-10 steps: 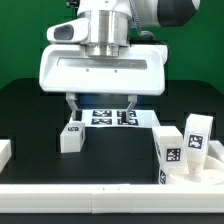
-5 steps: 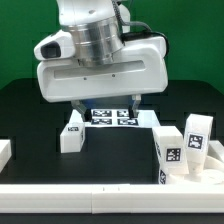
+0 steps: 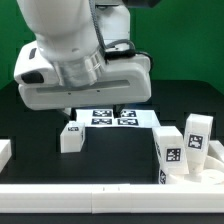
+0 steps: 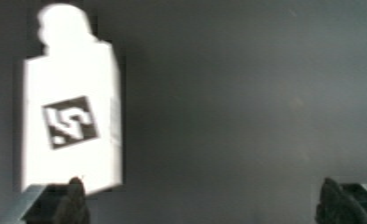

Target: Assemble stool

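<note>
arm: big white robot body (image 3: 70,60) fills the upper middle and the exterior view's left, tilted over the black table (image 3: 120,150)
gripper: the gripper (image 4: 203,205) has its jaws wide apart with nothing between them and nothing held; only the two dark fingertips (image 4: 59,203) show in the wrist view
stool: loose parts, with separate legs spread over the table
leg under wrist: white leg (image 4: 77,110) seen lengthwise on the dark table, a long block with a narrower stub at one end and a square tag (image 4: 70,122) facing the camera; its plain end is just beside one fingertip and not in the gap; cannot tell if it touches
lone leg: lone leg (image 3: 70,137) sits on the table at the exterior view's left, tag on top, just beside the marker board's corner and below the arm
marker board: marker board (image 3: 112,117) lies flat mid-table, its far edge visible just below the arm
right legs: front leg (image 3: 168,158) and rear leg (image 3: 197,135) at the exterior view's right, upright, tags facing the camera, near each other, well apart from the lone leg
front: white rail (image 3: 100,190) runs along the table's near edge
edge: white block (image 3: 5,152) at the exterior view's far left, cut off by the frame
backdrop: green wall (image 3: 185,60)
</note>
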`<state>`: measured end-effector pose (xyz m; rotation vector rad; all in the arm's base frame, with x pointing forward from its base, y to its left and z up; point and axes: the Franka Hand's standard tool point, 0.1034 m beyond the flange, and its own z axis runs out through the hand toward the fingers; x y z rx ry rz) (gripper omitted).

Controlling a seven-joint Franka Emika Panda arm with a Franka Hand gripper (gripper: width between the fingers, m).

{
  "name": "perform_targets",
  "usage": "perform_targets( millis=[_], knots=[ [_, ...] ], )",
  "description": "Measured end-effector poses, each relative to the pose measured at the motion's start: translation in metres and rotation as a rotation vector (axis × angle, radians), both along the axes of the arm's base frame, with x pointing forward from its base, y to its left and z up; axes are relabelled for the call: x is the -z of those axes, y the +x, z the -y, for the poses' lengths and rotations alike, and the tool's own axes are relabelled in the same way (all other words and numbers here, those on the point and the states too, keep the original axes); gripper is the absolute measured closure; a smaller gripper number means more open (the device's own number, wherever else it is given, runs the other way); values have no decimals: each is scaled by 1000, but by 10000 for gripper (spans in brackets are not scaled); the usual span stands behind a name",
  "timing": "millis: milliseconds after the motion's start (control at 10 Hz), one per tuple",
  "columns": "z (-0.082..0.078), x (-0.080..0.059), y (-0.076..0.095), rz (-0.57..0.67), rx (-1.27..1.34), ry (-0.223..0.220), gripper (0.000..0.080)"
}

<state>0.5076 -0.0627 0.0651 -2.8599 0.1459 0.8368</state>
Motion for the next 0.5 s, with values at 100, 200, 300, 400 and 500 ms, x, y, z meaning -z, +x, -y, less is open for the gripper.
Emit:
perform_targets(
  millis=[100, 200, 300, 400, 500],
  knots=[
    [0, 4, 1, -9, -24, -13, 151],
    [-2, 3, -8, -82, -20, 5, 151],
    [0, 6, -3, -83, -20, 2, 151],
    [0, 6, -3, -79, -20, 1, 151],
    [3, 7, -5, -87, -26, 6, 151]
  ],
)
